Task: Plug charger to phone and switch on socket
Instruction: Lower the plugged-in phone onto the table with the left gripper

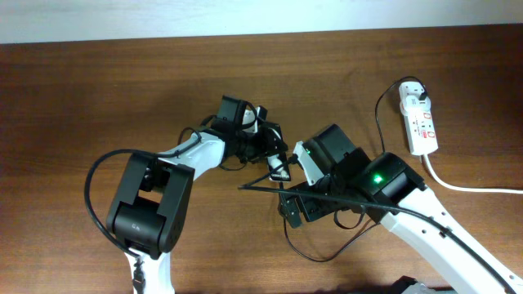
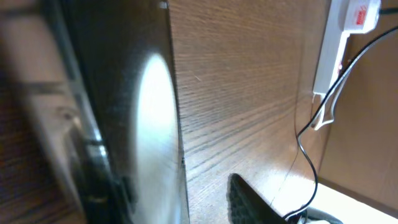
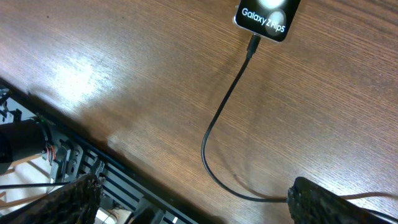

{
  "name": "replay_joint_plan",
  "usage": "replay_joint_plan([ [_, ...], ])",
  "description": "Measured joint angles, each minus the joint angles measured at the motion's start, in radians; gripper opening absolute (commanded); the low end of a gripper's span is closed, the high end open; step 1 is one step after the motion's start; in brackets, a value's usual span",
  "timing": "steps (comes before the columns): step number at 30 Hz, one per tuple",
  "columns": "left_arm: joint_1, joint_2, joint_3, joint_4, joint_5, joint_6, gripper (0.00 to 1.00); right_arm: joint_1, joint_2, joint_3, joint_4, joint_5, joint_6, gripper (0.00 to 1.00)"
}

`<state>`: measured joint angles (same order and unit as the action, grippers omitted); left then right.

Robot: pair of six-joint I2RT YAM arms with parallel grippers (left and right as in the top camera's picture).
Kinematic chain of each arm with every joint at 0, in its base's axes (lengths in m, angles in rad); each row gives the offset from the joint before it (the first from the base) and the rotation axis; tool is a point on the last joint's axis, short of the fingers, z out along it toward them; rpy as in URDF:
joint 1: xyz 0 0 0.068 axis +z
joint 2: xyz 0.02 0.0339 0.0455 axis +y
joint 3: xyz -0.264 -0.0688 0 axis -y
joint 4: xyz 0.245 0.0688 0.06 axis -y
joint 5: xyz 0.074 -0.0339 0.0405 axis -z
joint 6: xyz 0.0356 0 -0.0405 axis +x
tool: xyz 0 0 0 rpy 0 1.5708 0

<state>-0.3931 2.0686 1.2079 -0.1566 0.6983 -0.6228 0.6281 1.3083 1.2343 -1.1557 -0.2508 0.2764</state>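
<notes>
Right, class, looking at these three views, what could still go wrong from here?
1. The cable loops on the table well below the open right gripper. Lowering that arm could snag it and tug the plug out of the phone.
2. The socket lies far to the right, with the cable running beside it. Reaching for its switch might drag the cable.

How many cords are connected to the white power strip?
2. On the power strip, a thin black cable leaves the adapter at the far end, and a thick white cord leaves the near end, running to the right edge. None seems hidden.
</notes>
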Motion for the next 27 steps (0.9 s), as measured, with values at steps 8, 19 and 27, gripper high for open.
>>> replay_joint_plan([
  [8, -0.005, 0.000, 0.012, -0.018, -0.007, -0.003, 0.82, 0.000, 0.000, 0.000, 0.000, 0.000, 0.000, 0.99],
  [19, -0.005, -0.006, 0.034, -0.045, -0.008, 0.021, 0.99, 0.000, 0.000, 0.000, 0.000, 0.000, 0.000, 0.99],
  [27, -0.005, -0.008, 0.039, -0.065, -0.018, 0.021, 0.99, 0.000, 0.000, 0.000, 0.000, 0.000, 0.000, 0.99],
])
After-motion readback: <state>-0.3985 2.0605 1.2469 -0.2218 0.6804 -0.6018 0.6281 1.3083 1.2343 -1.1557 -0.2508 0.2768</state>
